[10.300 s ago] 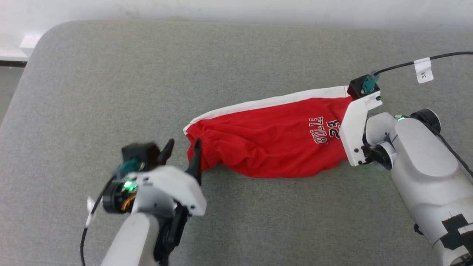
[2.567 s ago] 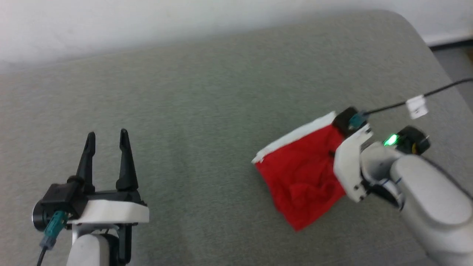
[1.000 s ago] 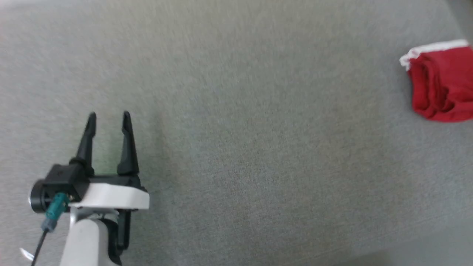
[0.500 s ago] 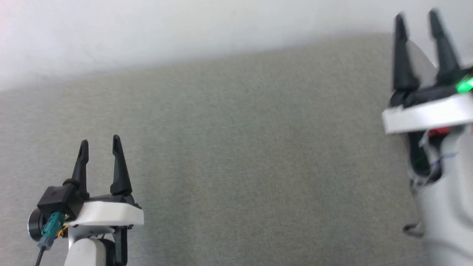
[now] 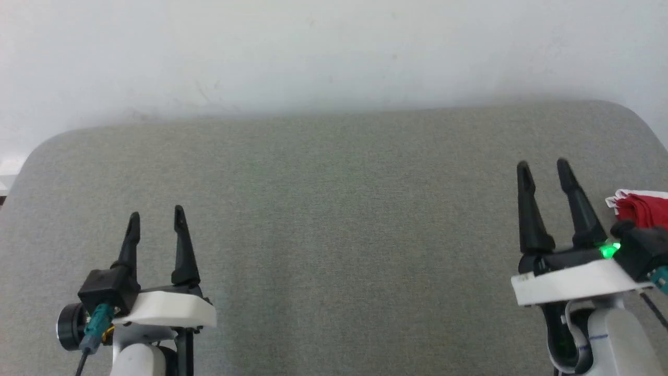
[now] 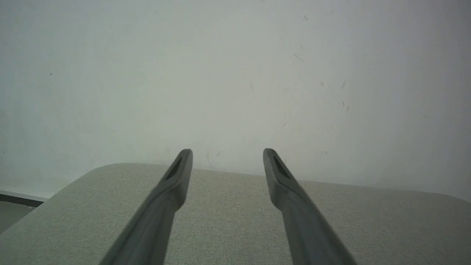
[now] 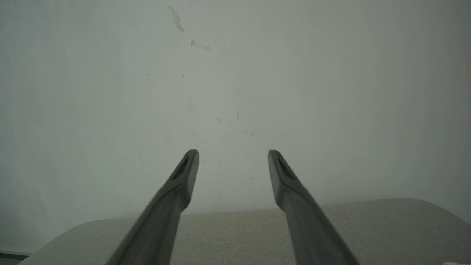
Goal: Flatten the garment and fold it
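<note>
The garment (image 5: 644, 208), red with a white edge, lies folded into a small bundle at the far right edge of the head view, partly hidden behind my right wrist. My right gripper (image 5: 543, 167) stands open just left of it, fingers pointing up the view, holding nothing. My left gripper (image 5: 156, 215) is open at the lower left, far from the garment, with nothing between its fingers. In the left wrist view my left gripper (image 6: 226, 151) points at the wall over the grey surface. The right gripper (image 7: 232, 152) in the right wrist view does the same.
The grey fabric-covered surface (image 5: 334, 209) has rounded far corners and meets a white wall (image 5: 334, 52) at the back. A dark floor strip (image 6: 18, 198) shows beyond the surface's left edge.
The head camera has swung, so the whole picture shifted. The right gripper, which was on the garment, has let go and now stands upright beside it. Left gripper higher, still open.
</note>
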